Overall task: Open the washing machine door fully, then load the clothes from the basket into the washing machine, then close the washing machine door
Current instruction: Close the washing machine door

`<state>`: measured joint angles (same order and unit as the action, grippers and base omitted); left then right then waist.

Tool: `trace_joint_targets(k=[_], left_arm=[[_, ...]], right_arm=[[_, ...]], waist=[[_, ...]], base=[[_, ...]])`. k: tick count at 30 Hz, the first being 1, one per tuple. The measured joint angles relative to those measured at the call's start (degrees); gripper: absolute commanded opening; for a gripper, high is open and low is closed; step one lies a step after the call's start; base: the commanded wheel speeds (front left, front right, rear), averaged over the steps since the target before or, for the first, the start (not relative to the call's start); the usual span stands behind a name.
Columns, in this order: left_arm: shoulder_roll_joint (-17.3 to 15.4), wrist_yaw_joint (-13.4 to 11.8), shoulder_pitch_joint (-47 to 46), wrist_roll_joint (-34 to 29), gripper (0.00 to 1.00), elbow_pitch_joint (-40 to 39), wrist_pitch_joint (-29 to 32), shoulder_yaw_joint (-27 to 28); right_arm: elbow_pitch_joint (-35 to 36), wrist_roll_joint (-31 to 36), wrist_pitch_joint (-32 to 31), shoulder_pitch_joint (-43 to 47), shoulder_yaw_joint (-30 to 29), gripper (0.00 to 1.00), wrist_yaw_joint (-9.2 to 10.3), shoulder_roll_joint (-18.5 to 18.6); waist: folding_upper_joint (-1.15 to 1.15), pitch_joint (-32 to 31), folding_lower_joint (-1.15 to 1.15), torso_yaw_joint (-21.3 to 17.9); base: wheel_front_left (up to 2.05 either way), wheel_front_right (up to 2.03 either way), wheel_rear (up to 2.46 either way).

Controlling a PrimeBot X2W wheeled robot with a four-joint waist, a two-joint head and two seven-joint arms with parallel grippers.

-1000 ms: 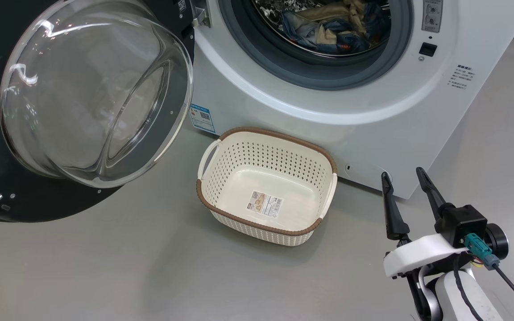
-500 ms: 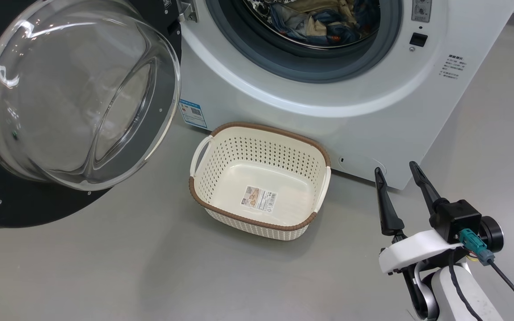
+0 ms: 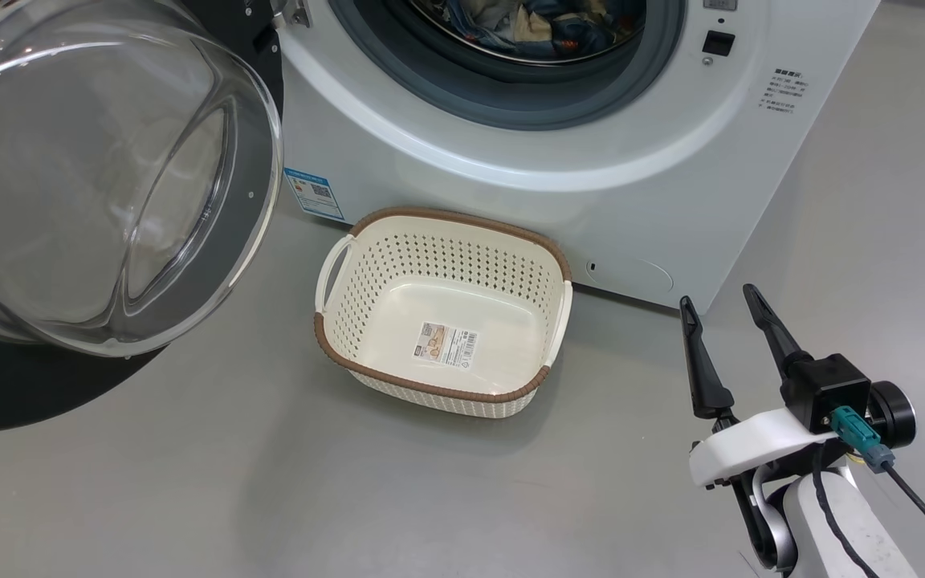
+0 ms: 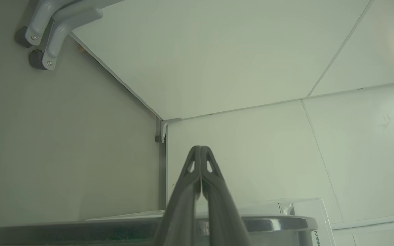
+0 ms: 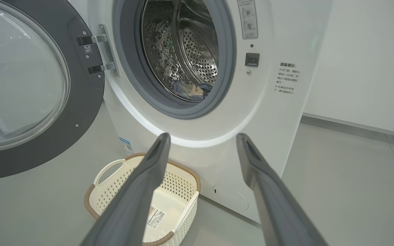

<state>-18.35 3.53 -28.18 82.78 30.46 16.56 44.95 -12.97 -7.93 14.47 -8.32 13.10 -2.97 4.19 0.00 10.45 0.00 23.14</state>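
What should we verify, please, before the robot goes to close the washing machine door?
1. The basket is empty: ok; inside it lies just its barcode label.
2. The clothes are inside the washing machine: ok.
3. Nothing is draped over the grey seal: ok, for the part shown.
4. The washing machine door stands wide open on the left: ok.
5. The right gripper is open and empty: ok.
6. The left gripper is shut on nothing: ok. Whether it is placed to push the door: cannot tell.
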Motion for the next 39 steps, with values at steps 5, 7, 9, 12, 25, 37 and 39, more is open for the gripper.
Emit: trace_joint_targets(k=[5, 7, 9, 12, 25, 37, 39], left_arm=[[-1.70, -0.31, 0.00, 0.51, 0.00, 1.76, 4.10, -0.73], [-1.94, -0.31, -0.04, 1.60, 0.00, 2.30, 5.57, -1.29], [-2.10, -0.31, -0.21, 1.63, 0.00, 2.63, 6.06, -1.69], [-2.44, -0.30, -0.85, 1.64, 0.00, 3.38, 6.79, -2.02], [-3.90, 1.07, -1.15, 2.80, 0.00, 5.89, 12.98, -3.25], [-4.54, 2.29, -1.08, 5.54, 0.00, 6.11, 22.45, -6.67], [-4.33, 2.50, -1.03, 5.63, 0.00, 6.11, 23.77, -7.17]], right_arm=[[0.49, 0.26, 0.00, -0.80, -0.08, 1.00, 0.07, 0.47], [0.63, 0.51, -0.01, -0.81, -0.20, 1.00, 0.08, 0.77], [0.68, 0.52, -0.03, -0.82, -0.40, 1.00, 0.09, 1.14], [0.65, 0.58, -0.09, -0.93, -0.40, 1.00, 0.10, 1.20], [0.63, 0.59, -0.20, -1.81, -0.20, 1.00, 0.10, 1.20], [0.42, 0.38, -0.25, -1.82, -0.19, 1.00, 0.12, 1.08], [0.34, 0.38, -0.25, -1.82, -0.23, 1.00, 0.13, 1.08]], waist=[[0.00, 1.15, 0.00, -0.73], [0.00, 1.68, 0.00, -0.90], [0.00, 2.21, 0.00, -0.97], [0.00, 2.80, 0.00, -0.96], [0.00, 3.21, 0.00, -0.43], [0.00, 3.33, 0.00, 0.27], [0.00, 3.28, 0.00, 0.33]], base=[[0.00, 0.00, 0.00], [0.00, 0.00, 0.00], [0.00, 0.00, 0.00], [0.00, 0.00, 0.00], [0.00, 0.00, 0.00], [0.00, 0.00, 0.00], [0.00, 0.00, 0.00]])
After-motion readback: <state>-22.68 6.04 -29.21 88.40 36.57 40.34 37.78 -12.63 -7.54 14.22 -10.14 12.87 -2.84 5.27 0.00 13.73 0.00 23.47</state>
